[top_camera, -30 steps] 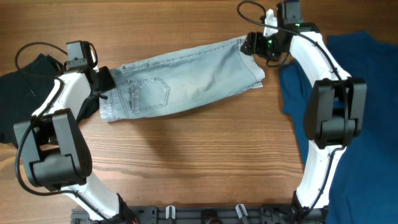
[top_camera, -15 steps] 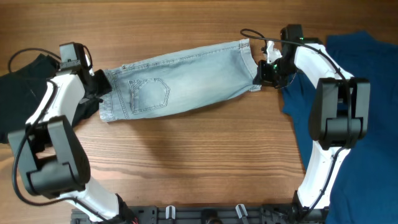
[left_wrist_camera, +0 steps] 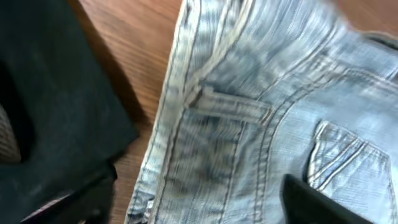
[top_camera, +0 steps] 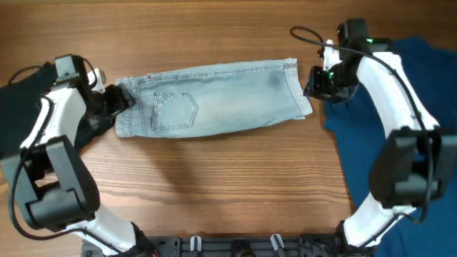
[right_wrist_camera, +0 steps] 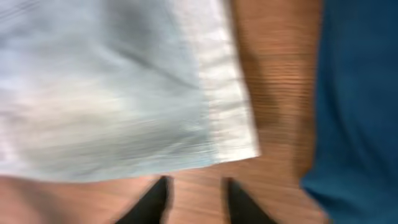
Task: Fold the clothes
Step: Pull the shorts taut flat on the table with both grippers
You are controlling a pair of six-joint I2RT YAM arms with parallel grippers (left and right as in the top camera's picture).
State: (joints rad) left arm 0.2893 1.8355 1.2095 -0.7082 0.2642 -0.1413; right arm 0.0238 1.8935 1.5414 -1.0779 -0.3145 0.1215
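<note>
The pale light-blue jeans point(top_camera: 214, 96) lie folded lengthwise across the table, waistband to the left and hem to the right. My left gripper point(top_camera: 120, 100) stands open at the waistband end. In the left wrist view its fingers spread wide over the belt-loop denim point(left_wrist_camera: 249, 112), gripper point(left_wrist_camera: 205, 205). My right gripper point(top_camera: 314, 84) sits just off the hem, jaws a little apart, with only bare wood between them point(right_wrist_camera: 196, 202) and the hem edge point(right_wrist_camera: 106, 93) beyond. The dark-blue top point(top_camera: 400, 143) lies at the right, and the black garment point(top_camera: 21, 93) at the left.
A black cable point(top_camera: 307, 34) loops above the right arm. A dark rail point(top_camera: 235, 246) runs along the table's front edge. The wooden table point(top_camera: 214, 178) shows in front of the jeans. The black garment point(left_wrist_camera: 50, 93) lies close beside the waistband.
The jeans have been drawn out straighter and now lie more level, the hem end further right. The left gripper has opened wide. The right gripper has come off the hem to the right.
</note>
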